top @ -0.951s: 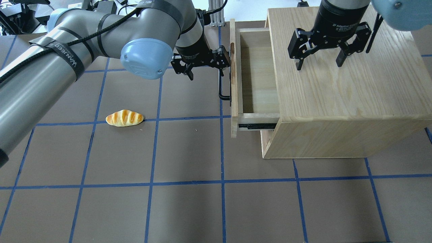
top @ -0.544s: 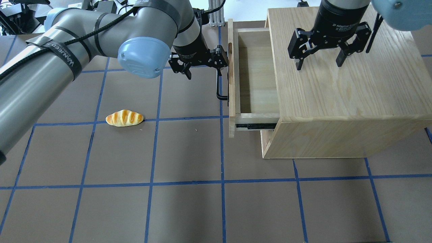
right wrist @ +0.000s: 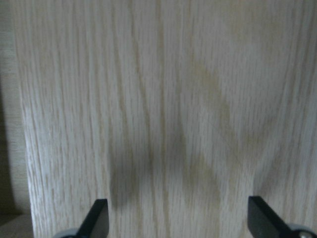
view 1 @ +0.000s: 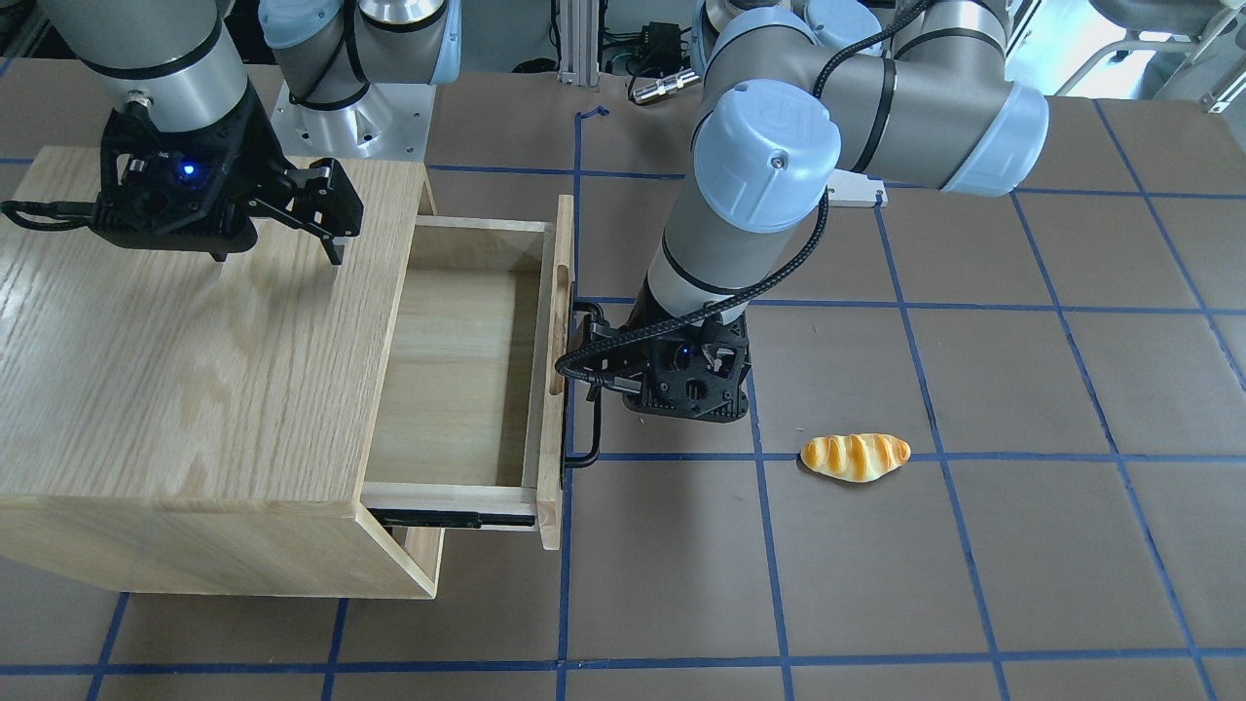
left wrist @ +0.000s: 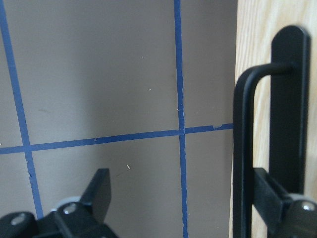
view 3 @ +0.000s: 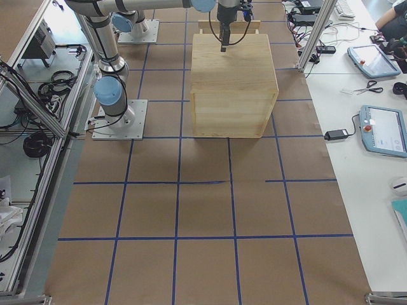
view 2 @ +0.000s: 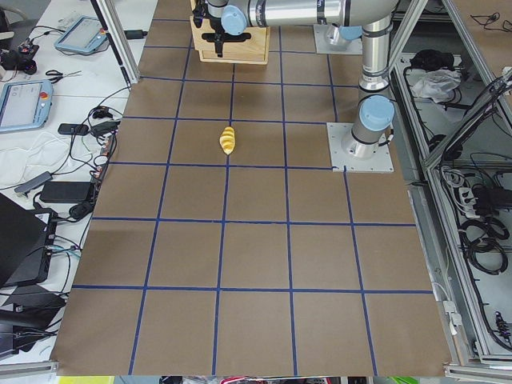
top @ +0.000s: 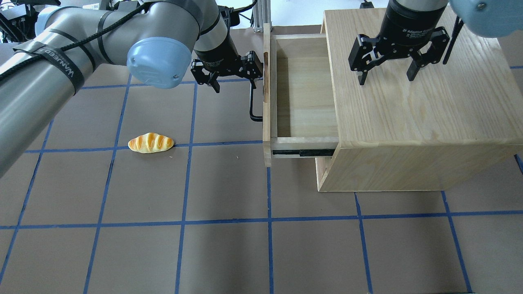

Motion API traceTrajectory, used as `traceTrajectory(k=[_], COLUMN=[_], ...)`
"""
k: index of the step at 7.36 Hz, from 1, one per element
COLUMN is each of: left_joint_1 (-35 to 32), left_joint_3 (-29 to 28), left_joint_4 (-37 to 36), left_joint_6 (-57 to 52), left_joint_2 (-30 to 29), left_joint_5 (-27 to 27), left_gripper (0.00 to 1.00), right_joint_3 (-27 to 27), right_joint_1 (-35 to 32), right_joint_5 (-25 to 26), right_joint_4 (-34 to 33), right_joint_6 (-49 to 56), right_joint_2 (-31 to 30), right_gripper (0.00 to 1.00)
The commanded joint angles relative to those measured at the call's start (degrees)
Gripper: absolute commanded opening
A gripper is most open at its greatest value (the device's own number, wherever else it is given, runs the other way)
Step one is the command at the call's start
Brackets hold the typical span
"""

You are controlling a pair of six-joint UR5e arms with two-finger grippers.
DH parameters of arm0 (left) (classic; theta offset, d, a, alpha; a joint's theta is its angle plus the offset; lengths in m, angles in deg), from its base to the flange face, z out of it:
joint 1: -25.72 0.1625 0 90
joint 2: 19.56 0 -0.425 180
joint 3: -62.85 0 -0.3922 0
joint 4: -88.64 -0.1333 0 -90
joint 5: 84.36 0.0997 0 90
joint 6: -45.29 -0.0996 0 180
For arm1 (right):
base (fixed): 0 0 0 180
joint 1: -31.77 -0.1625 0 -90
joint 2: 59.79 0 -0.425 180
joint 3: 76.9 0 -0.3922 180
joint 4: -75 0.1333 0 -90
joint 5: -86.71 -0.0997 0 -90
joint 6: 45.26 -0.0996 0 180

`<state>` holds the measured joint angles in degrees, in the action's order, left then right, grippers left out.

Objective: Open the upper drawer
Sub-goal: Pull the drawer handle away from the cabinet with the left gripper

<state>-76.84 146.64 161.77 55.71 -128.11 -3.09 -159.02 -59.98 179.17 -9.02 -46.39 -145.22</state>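
1. Left wrist-mounted view gives us the left hand (left wrist: 179, 173) first. Its fingers (left wrist: 100, 191) are spread wide, and the black bar handle (left wrist: 242, 148) runs between them, close against the finger on the drawer side. We cannot tell whether the two touch.
2. From overhead we see that handle fixed to the flat front panel of the upper drawer (top: 304, 98), beside an oblong cutout (top: 266, 69).
3. The drawer stands well out of the wooden cabinet (top: 408, 122), open toward the table's end on the robot's left. Its floor is bare wood, and a black slide rail (top: 302, 153) shows along its side.
4. The right hand (top: 387, 79) hangs over the cabinet's top with its fingers spread apart. We cannot tell whether the tips touch the wood.
5. The cabinet sits on the table (top: 229, 253) well in from both ends, nearer the operators' long edge than the robot's.
6. A bread roll (top: 150, 143) lies on a blue tape line (top: 220, 143) toward the table's left end, well apart from the drawer front.
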Motion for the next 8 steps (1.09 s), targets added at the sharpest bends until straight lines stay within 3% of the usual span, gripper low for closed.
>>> traceTrajectory(k=[1, 8], left_joint_1=[0.3, 3.3], left_joint_3=[0.1, 0.1], left_joint_4=[0.4, 2.3], left_joint_6=[-1.5, -5.6], left_joint_2=[0.3, 1.4], left_joint_5=[0.0, 0.1], left_gripper=[1.00, 1.00], right_joint_3=[0.0, 0.0], right_joint_1=[0.0, 0.0], right_joint_5=[0.0, 0.0], right_joint_4=[0.0, 0.0], right_joint_6=[0.1, 0.1], right_joint_2=[0.0, 0.0], right_gripper=[1.00, 1.00])
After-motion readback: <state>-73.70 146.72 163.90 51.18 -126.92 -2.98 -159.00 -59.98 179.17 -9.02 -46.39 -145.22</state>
